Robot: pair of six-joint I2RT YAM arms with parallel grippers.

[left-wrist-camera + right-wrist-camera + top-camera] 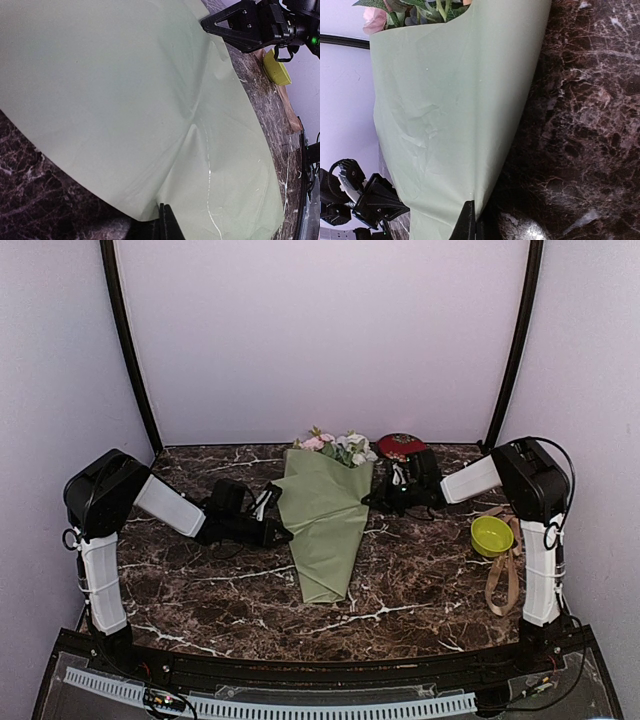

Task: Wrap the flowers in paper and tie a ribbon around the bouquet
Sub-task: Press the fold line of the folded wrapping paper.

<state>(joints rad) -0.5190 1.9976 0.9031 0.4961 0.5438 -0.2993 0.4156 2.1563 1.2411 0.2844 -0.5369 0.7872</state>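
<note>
My left tool sits closed at the left edge of the bouquet, my right tool closed at its right edge, bouquet lies on the counter

The left arm and right arm reach low and inward, toward each other (elbows raised at the outer sides). The left gripper and right gripper have jaws pressed together.

A sage-green bouquet lies on the dark marble desk, flowers at its far, wide end. The left end effector meets its left edge, the right end effector its right edge. A lime bowl touches the ribbon.
</note>
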